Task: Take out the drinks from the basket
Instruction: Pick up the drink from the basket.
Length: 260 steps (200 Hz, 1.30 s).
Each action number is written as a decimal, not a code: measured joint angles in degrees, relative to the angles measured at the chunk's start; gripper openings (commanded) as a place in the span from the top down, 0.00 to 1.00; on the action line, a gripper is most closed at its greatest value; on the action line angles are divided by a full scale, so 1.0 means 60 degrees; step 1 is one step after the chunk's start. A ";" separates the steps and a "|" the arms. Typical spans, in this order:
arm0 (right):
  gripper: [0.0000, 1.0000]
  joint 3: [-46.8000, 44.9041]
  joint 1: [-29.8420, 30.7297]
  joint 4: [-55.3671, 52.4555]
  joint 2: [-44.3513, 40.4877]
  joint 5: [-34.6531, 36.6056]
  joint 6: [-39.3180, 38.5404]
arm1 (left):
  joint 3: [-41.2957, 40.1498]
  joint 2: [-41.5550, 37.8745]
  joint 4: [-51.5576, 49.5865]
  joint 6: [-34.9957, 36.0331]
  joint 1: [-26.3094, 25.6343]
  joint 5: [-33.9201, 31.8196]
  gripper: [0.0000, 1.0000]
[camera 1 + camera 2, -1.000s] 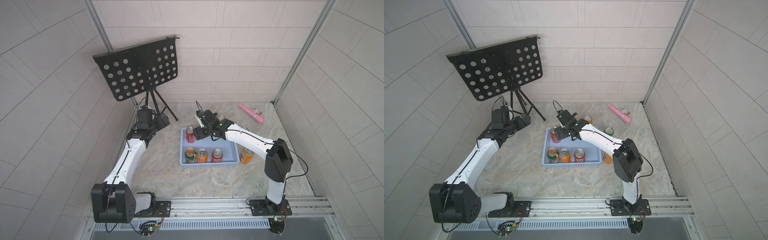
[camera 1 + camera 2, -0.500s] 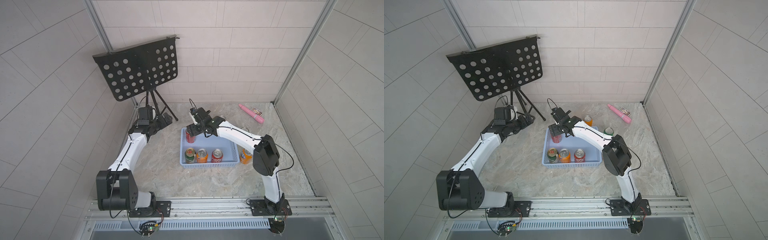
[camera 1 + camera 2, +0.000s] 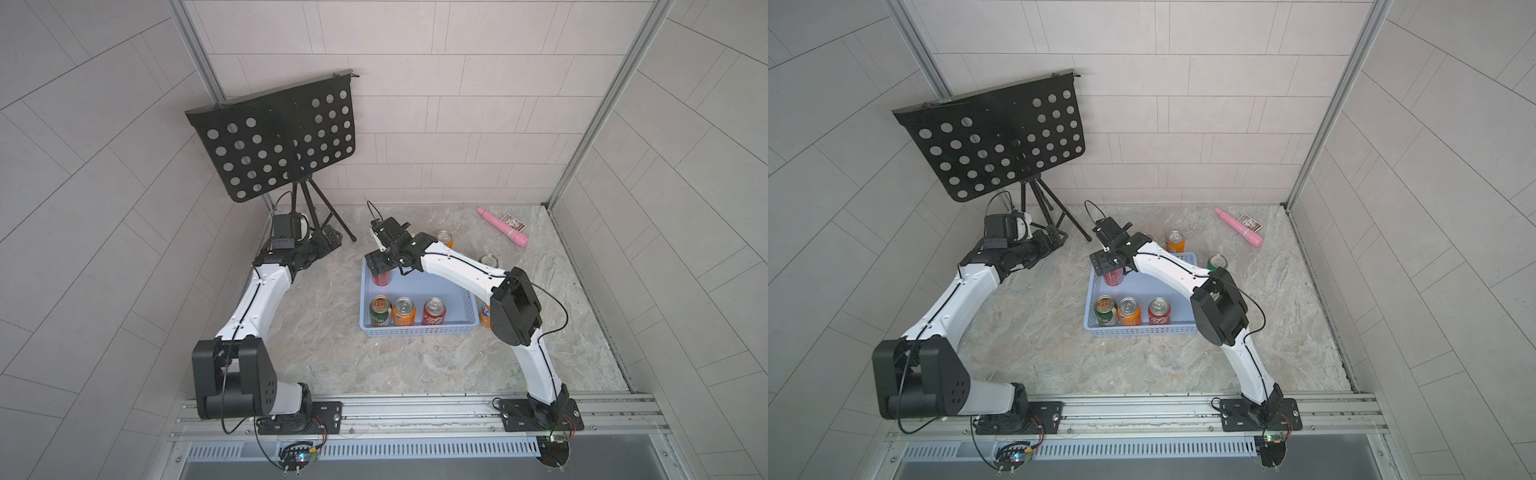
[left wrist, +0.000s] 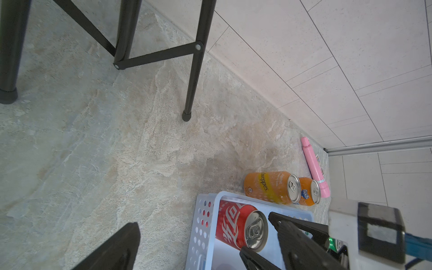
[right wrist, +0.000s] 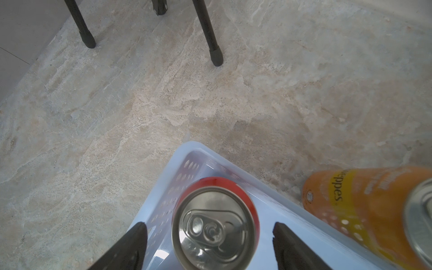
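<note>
Red can [image 3: 382, 278]: upright, long axis vertical, silver top up, in the far-left corner of the light-blue basket [image 3: 415, 331]. The right gripper [image 5: 209, 225] is over it, jaws spread to either side of its top (gaps show on both sides). Near row, likewise upright: green can with red-gold label [image 3: 380, 309], orange can [image 3: 404, 311], second red can [image 3: 434, 311]. The left gripper [image 3: 330, 242] is beside the music stand [image 3: 274, 141] feet, and I cannot tell how its jaws stand.

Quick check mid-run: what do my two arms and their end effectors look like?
Both arms match: the left arm and right arm have smooth white links, bulky black joint housings and thin black cables along them. The left end effector and right end effector are black, with tapered fingers. No markings are legible.
</note>
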 measured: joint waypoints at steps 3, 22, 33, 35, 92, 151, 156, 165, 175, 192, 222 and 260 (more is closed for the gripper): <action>0.13 0.0051 -0.0004 -0.0015 0.0044 0.0004 0.0000 | 0.0000 0.0000 0.0000 0.0004 0.0000 0.0004 0.00; 0.14 0.0317 0.0004 -0.0098 0.0331 0.0011 0.0000 | 0.0000 0.0000 0.0000 0.0000 0.0033 0.0040 0.00; 0.14 0.0390 0.0004 -0.0138 0.0477 0.0011 0.0000 | 0.0000 0.0000 0.0000 0.0000 0.0033 0.0076 0.00; 0.14 0.0393 0.0004 -0.0142 0.0503 0.0011 0.0000 | 0.0000 0.0000 0.0000 0.0000 0.0033 0.0080 0.00; 0.20 0.0401 0.0004 -0.0386 0.0765 0.0033 0.0087 | 0.0000 0.0000 0.0131 -0.0146 0.0087 0.0455 0.00; 0.44 0.0404 0.0007 -0.0415 0.0765 0.0138 0.0171 | 0.0000 0.0000 0.0270 -0.0219 0.0113 0.0572 0.00; 0.47 0.0404 0.0007 -0.0415 0.0765 0.0149 0.0168 | 0.0000 0.0000 0.0270 -0.0219 0.0113 0.0572 0.00; 0.50 0.0404 0.0007 -0.0423 0.0765 0.0175 0.0168 | 0.0000 0.0000 0.0270 -0.0219 0.0113 0.0572 0.00; 0.57 0.0404 0.0007 -0.0430 0.0765 0.0193 0.0168 | 0.0000 0.0000 0.0273 -0.0219 0.0113 0.0572 0.00; 0.69 0.0419 0.0007 -0.0470 0.0765 0.0219 0.0157 | 0.0000 0.0000 0.0273 -0.0219 0.0113 0.0590 0.00; 0.77 0.0455 0.0007 -0.0586 0.0761 0.0266 0.0149 | 0.0000 0.0000 0.0273 -0.0219 0.0117 0.0619 0.00; 0.80 0.0532 -0.0004 -0.0812 0.0754 0.0375 0.0153 | 0.0000 0.0000 0.0302 -0.0331 0.0124 0.0860 0.00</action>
